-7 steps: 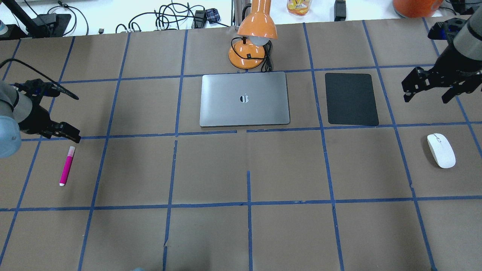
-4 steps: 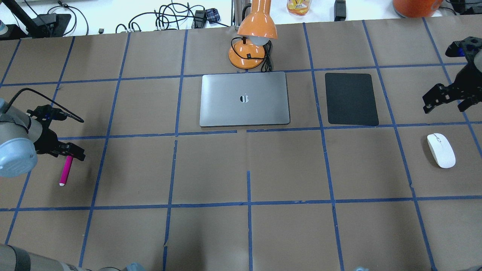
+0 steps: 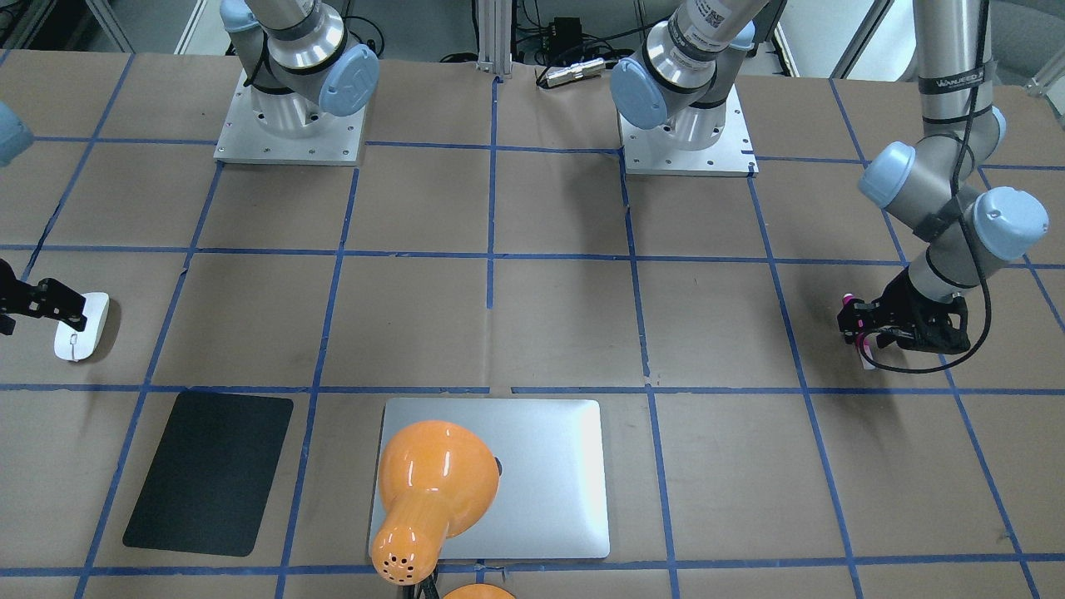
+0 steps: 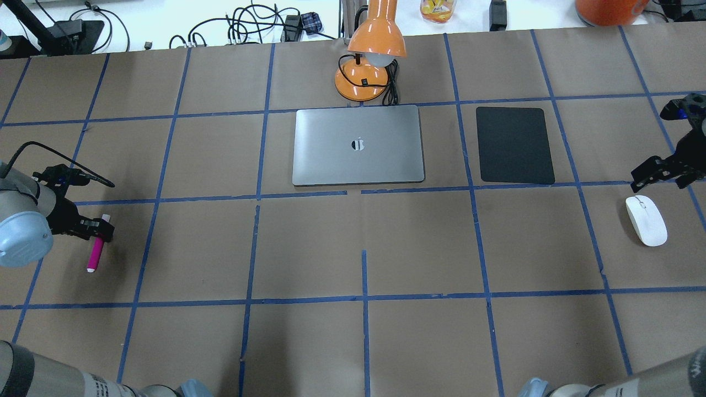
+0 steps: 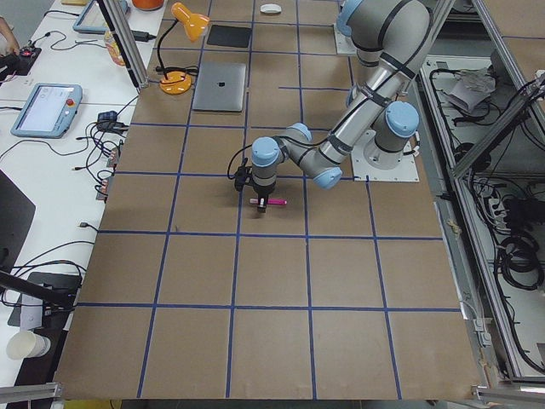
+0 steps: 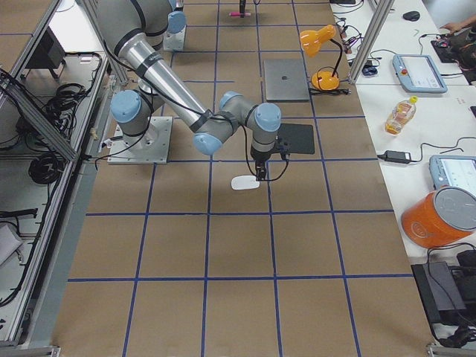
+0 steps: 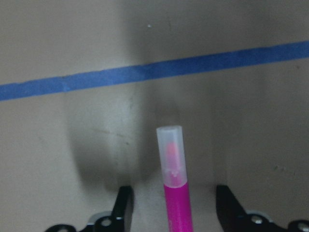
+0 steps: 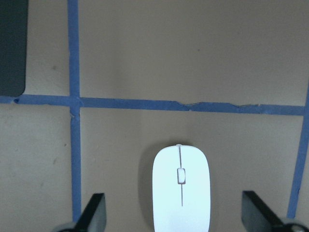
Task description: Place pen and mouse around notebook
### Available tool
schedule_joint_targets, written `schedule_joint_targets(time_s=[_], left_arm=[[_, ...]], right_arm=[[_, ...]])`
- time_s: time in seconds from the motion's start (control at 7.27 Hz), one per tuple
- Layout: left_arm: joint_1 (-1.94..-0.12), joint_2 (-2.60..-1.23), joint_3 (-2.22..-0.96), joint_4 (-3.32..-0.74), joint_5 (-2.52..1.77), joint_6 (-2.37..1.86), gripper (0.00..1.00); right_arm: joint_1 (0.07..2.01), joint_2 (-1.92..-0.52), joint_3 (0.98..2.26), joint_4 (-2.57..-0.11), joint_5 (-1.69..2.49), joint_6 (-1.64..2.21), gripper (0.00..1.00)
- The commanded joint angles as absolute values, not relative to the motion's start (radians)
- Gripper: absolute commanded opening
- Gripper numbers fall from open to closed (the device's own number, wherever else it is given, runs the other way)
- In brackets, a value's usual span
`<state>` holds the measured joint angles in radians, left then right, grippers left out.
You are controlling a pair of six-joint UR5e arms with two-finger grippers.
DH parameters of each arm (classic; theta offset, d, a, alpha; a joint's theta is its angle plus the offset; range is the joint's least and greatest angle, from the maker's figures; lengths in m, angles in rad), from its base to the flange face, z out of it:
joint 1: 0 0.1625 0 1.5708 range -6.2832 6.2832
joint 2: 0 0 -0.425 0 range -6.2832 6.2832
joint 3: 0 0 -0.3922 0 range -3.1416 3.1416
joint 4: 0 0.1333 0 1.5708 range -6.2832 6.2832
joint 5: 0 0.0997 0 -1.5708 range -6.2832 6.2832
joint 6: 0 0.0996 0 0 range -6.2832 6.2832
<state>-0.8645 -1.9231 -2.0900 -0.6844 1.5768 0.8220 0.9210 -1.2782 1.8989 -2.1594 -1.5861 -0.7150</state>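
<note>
The magenta pen lies on the brown paper at the far left, pale cap pointing away from the robot. My left gripper is low over its capped half. In the left wrist view the pen sits between the open fingers without touching them. The white mouse rests at the far right. My right gripper hovers open at its far end, and the mouse is centred between the spread fingers. The silver notebook lies closed at the table's middle back.
An orange desk lamp stands just behind the notebook, and in the front-facing view its shade covers part of it. A black mat lies to the notebook's right. Blue tape lines grid the paper. Cables lie beyond the back edge.
The left gripper has come down over the pen's capped end and now straddles it. The right gripper has moved down and nearer, to the mouse's far end. Pen and mouse have not moved.
</note>
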Motion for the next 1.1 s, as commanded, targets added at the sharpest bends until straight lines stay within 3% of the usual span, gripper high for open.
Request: schedule_joint_targets(time_s=[0.0,0.14,0.96], left_arm=[[-0.862,-1.921,-2.092,-0.683,1.578,0.819,0.07],[-0.862,-1.919,-2.094,-0.684,1.580,0.813,0.00],[-0.868,-1.902,-2.085,-0.735,1.566,0.805,0.00]], right_arm=[[0.908,-1.235,1.922,-2.192,-1.582,-0.729,1.00],[0.908,-1.227,1.945,-2.236,-1.591,-0.726,1.00],[0.908,-1.201,1.986,-2.281,-1.660,-0.727,1.00]])
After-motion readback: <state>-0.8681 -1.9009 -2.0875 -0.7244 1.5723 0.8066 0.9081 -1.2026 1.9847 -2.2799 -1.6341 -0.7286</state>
